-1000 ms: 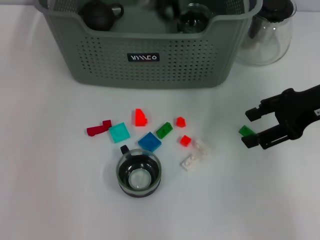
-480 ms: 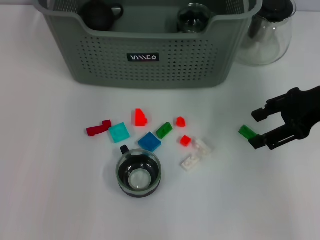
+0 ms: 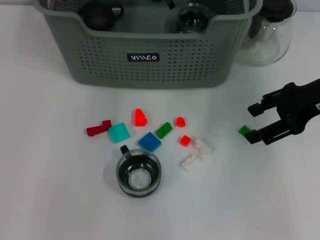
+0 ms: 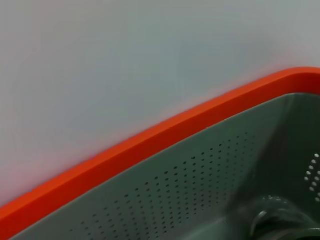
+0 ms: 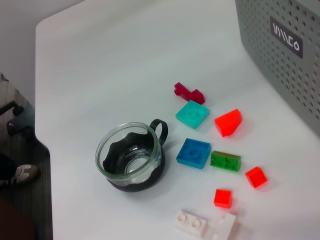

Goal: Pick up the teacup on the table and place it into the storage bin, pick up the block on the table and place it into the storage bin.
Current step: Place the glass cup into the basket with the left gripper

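While the right gripper (image 3: pixel 254 121) sits low over the table (image 3: pixel 45 190) at the right of the head view, its two black fingers stand spread, with a lone small green block (image 3: pixel 244 130) just beside the lower one; whether they touch I cannot tell. The storage bin (image 3: pixel 150 65) stands at the far side, a clear glass pitcher (image 3: pixel 267 35) beside it. One teacup (image 3: pixel 138 173) rests upright near the front, ringed by nine loose blocks: three bright red, one dark red (image 3: pixel 98 129), one teal (image 3: pixel 119 132), one blue (image 3: pixel 149 141), one green (image 3: pixel 164 130) and two white (image 3: pixel 196 154).

From the left wrist, the bin's perforated inner wall, an orange rim (image 4: pixel 150 142) and part of a glass vessel show, so that gripper's state cannot be told.

From the right wrist, the teacup, the same nine blocks and the bin's labelled wall appear.
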Tool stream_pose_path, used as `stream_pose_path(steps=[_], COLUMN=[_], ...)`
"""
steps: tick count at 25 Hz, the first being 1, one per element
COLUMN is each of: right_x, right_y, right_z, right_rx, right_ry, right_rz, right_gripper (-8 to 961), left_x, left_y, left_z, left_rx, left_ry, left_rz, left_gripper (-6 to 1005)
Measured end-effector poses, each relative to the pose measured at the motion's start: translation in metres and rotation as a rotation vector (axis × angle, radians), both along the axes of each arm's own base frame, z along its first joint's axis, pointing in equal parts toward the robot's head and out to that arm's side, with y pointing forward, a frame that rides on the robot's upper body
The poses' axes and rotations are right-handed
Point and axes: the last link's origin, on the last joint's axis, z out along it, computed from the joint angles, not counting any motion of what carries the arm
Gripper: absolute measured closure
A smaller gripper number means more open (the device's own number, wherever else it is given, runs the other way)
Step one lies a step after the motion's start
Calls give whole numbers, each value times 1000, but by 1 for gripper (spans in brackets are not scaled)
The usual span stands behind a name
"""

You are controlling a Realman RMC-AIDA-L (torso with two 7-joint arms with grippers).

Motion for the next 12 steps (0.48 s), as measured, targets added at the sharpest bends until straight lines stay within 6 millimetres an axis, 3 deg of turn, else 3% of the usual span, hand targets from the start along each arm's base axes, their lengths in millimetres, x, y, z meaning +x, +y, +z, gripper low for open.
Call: stream_pose_path(steps=[6,12], right_x=[-1,-3], right_y=[2,2], right_z=[0,1], right_rx=[11,0], right_ry=[-2,-7], right_rz=[5,20], right_gripper=[128,128], left_x=[0,0], left_y=[-2,-5], left_z=[-19,-19], left_rx=[-9,-21], left_ry=[34,31], left_rz=[-15,-5], left_gripper=[951,952])
